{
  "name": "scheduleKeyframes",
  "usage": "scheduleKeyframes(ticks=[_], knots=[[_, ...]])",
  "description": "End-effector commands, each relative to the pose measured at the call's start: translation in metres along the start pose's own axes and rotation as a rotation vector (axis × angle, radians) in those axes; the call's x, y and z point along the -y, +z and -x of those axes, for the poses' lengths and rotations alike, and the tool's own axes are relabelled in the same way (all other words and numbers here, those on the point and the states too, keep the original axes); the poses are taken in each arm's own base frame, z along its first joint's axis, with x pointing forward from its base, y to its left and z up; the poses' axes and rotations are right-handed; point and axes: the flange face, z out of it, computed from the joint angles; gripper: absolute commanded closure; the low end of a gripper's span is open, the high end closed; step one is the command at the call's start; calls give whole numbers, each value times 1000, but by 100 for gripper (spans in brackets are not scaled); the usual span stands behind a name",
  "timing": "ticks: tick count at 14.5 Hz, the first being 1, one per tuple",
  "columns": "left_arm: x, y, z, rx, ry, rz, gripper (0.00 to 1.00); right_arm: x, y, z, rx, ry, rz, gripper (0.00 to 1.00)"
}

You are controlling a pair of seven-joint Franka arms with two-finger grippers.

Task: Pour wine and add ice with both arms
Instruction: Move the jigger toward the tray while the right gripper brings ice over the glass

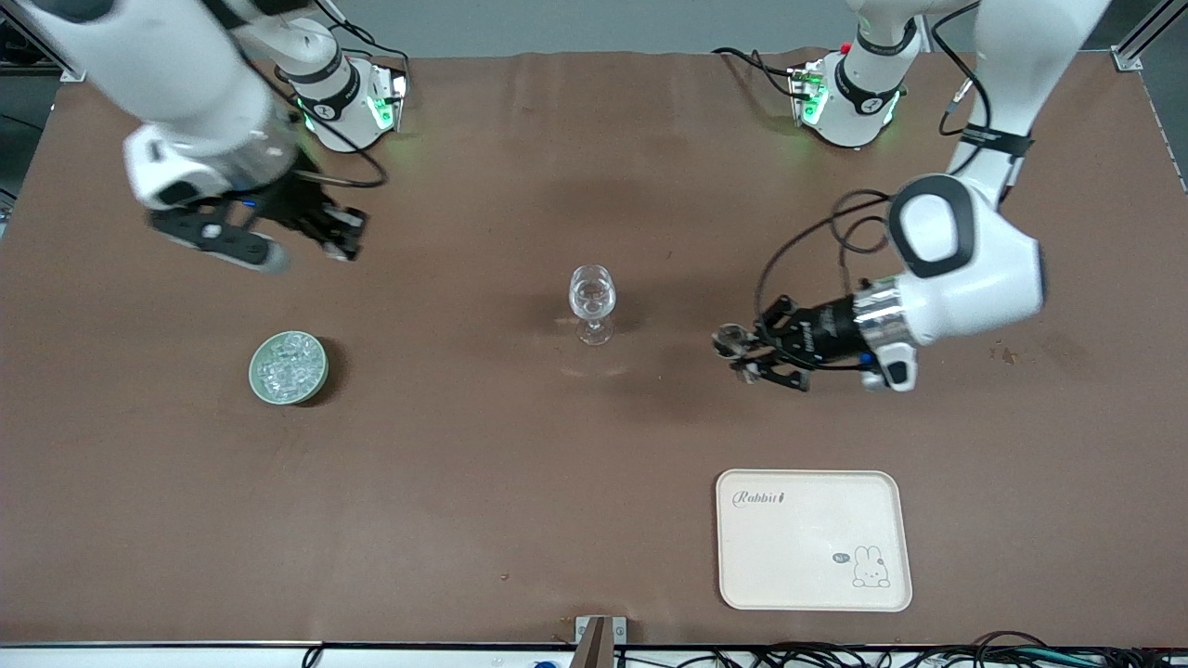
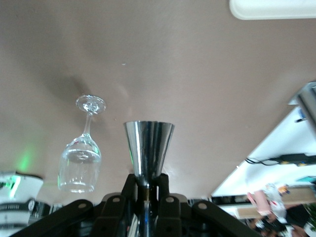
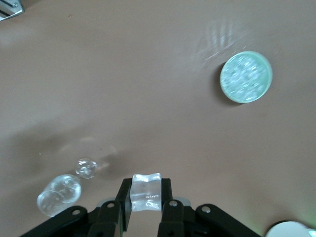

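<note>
The clear stemmed wine glass (image 1: 591,301) stands mid-table and holds a little clear liquid. My left gripper (image 1: 747,357) is shut on a steel jigger cup (image 1: 732,340), held in the air beside the glass toward the left arm's end. In the left wrist view the gripper (image 2: 148,180) clamps the jigger (image 2: 148,148) at its waist, with the glass (image 2: 80,160) close by. My right gripper (image 1: 345,239) is up over the table near its base. In the right wrist view it (image 3: 146,191) is shut on a clear ice cube (image 3: 146,193). A green bowl of ice (image 1: 289,367) sits below it.
A cream tray (image 1: 812,571) with a rabbit print lies near the front edge toward the left arm's end, and its corner (image 2: 271,10) shows in the left wrist view. The bowl (image 3: 246,77) and the glass (image 3: 60,196) show in the right wrist view.
</note>
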Motion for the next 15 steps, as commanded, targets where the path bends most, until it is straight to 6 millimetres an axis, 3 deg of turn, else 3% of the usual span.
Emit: scheduleKeyframes(ticks=[1, 4, 7, 12, 15], knots=[[-37, -37, -25, 77, -22, 9, 100, 55, 36, 31, 10, 62, 1, 99], [-74, -53, -50, 126, -3, 17, 100, 109, 81, 67, 3, 123, 5, 99], [-98, -63, -94, 158, -61, 85, 100, 148, 122, 102, 13, 125, 43, 99], [-133, -45, -142, 216, -59, 158, 100, 189, 159, 129, -3, 157, 0, 99], [-141, -30, -164, 265, -89, 237, 100, 204, 172, 138, -1, 154, 6, 98]])
